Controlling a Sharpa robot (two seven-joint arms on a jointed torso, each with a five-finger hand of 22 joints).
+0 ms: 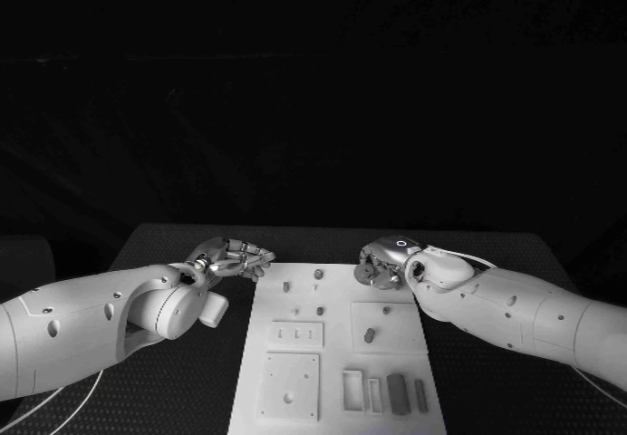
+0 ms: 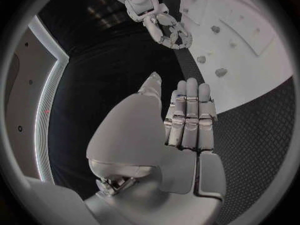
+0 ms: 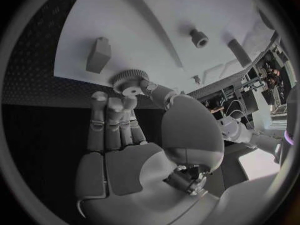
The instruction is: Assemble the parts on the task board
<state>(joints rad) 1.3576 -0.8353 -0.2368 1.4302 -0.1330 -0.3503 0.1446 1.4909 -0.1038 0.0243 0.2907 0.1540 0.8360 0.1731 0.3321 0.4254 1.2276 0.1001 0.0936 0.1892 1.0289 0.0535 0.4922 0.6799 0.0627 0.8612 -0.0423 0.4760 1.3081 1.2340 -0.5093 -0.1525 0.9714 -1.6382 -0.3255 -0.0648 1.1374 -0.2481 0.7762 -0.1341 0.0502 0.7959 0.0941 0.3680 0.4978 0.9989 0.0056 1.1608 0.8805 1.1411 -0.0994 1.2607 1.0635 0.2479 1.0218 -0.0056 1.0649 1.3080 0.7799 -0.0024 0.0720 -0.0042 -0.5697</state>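
The right hand [image 3: 134, 135] pinches a small ridged round gear [image 3: 130, 82] above the smooth white task board [image 1: 333, 362]; the left hand [image 2: 181, 120] holds nothing, fingers straight and pressed together.

The black surface [image 1: 509, 249] has a fine dotted texture and carries one thing directly: the long white rectangular task board [image 1: 337, 308], lying flat along its middle and reaching from near the far edge to the near edge. Bare dark surface shows in strips on both sides of the board. In the right wrist view the board's [image 3: 81, 40] edge meets the dotted surface [image 3: 37, 80].
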